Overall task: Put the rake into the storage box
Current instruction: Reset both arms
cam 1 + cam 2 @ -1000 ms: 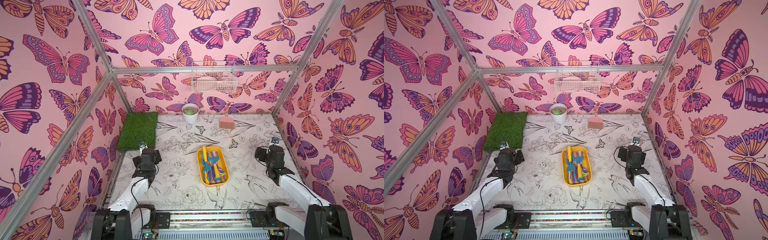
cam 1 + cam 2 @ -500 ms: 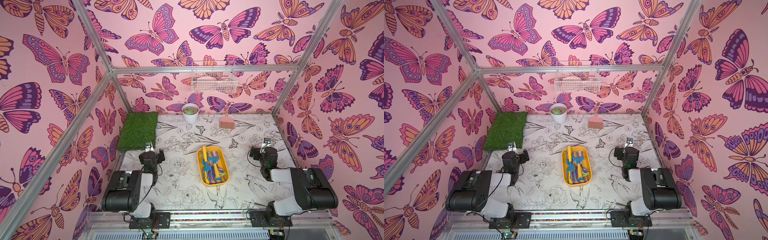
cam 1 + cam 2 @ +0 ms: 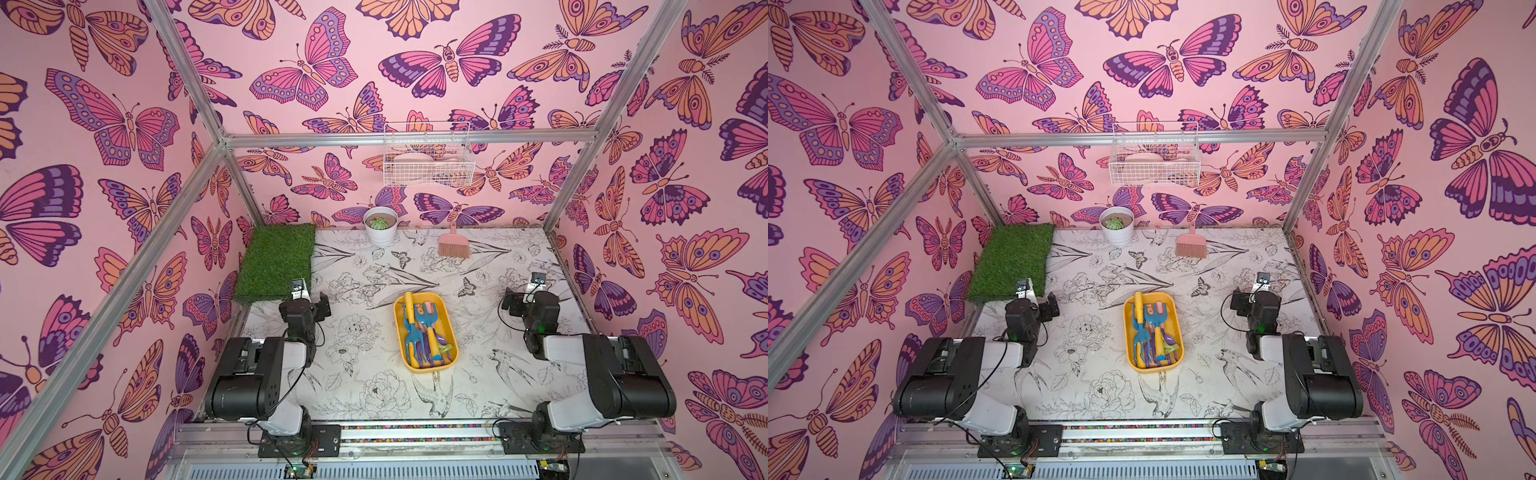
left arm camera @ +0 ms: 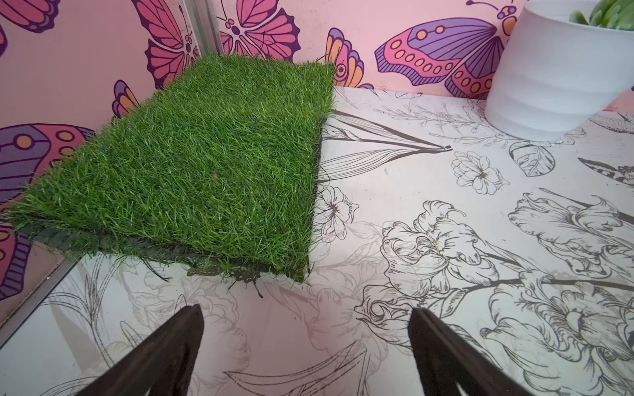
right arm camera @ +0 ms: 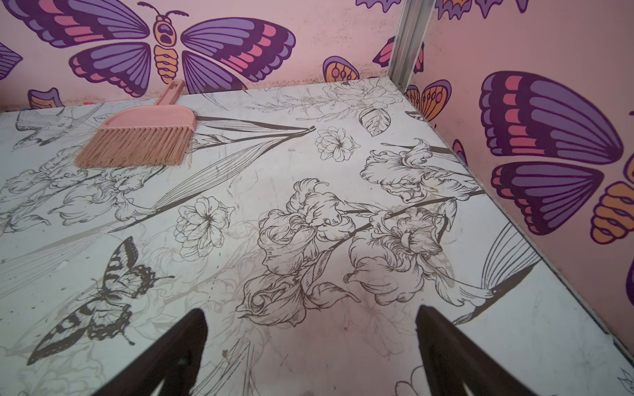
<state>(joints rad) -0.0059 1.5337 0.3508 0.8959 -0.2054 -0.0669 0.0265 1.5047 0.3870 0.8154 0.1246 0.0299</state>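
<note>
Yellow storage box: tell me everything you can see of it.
The shallow yellow plastic storage box, rectangular with rounded corners and a flared rim, lies flat mid-table on the flower-printed white tabletop, long side running roughly front to back. Several blue, yellow and purple toy garden tools lie overlapping inside. Nothing else touches it.

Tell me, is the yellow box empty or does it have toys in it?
It has toys in it. In both top views the storage box holds several colourful toy garden tools lying inside its rim.
</note>
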